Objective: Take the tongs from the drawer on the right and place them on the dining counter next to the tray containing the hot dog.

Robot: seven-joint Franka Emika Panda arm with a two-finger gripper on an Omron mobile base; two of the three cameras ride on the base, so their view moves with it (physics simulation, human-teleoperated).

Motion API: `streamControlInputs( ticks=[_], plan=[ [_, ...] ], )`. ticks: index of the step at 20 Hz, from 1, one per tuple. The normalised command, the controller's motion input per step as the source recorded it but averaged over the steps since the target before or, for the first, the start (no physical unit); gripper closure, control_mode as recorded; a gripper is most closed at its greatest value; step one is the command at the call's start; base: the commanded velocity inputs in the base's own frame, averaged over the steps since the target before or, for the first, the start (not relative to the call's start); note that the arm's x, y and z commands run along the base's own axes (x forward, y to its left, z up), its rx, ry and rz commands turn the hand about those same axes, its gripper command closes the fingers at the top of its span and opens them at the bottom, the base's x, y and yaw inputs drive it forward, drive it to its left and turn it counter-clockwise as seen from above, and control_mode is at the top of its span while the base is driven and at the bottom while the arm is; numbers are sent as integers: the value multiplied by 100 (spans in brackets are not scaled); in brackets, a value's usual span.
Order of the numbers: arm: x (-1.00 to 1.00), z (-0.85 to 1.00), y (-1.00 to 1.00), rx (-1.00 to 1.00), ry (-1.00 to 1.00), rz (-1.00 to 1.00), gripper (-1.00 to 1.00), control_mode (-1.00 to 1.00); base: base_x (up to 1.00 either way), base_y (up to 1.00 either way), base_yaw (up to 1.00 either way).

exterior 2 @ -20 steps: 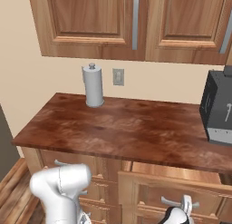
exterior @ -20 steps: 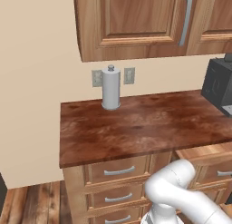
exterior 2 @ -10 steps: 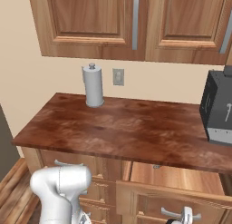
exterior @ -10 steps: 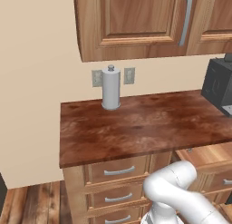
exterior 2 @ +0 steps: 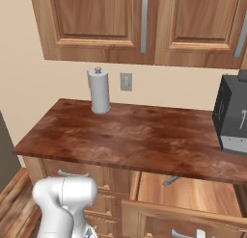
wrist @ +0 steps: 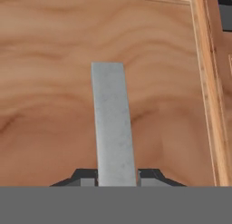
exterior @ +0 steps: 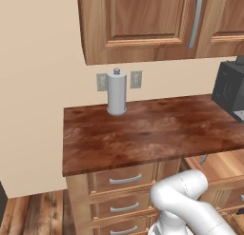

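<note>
The drawer (exterior 2: 193, 193) stands pulled out under the right end of the worktop, its pale wooden inside showing. At its back lie the grey tongs (exterior 2: 170, 180), partly under the worktop edge; their end also shows in the left base view as tongs (exterior: 203, 159). In the hand view my gripper (wrist: 117, 173) is shut on the flat grey handle (wrist: 111, 119) of the drawer front (wrist: 50, 105). The drawer front (exterior 2: 183, 222) sits at the bottom of the right base view. The dining counter and the tray are out of view.
A paper towel roll (exterior 2: 100, 91) stands at the back of the reddish-brown worktop (exterior 2: 130, 136), and a black appliance (exterior 2: 231, 116) at its right end. Wall cabinets (exterior 2: 144, 25) hang above. Narrower drawers (exterior: 125, 180) with curved handles sit left of the open one.
The drawer front has slid further out toward the base, with my gripper still shut on its handle, and more of the inside shows. The worktop and the camera have not shifted.
</note>
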Motion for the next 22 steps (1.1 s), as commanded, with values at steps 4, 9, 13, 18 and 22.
streamControlInputs(
  ticks=[4, 9, 13, 18, 22],
  plan=[
    [0, 0, 0, 0, 0, 0, 100, -100, 0, 0, 0],
    [0, 0, 0, 0, 0, 0, 100, -100, 0, 0, 0],
    [-9, 0, 0, 0, 0, 0, 100, -100, 0, 0, 0],
    [-22, 0, 0, 0, 0, 0, 100, -100, 0, 0, 0],
    [-16, 0, 0, 0, 0, 0, 100, -100, 0, 0, 0]
  ],
)
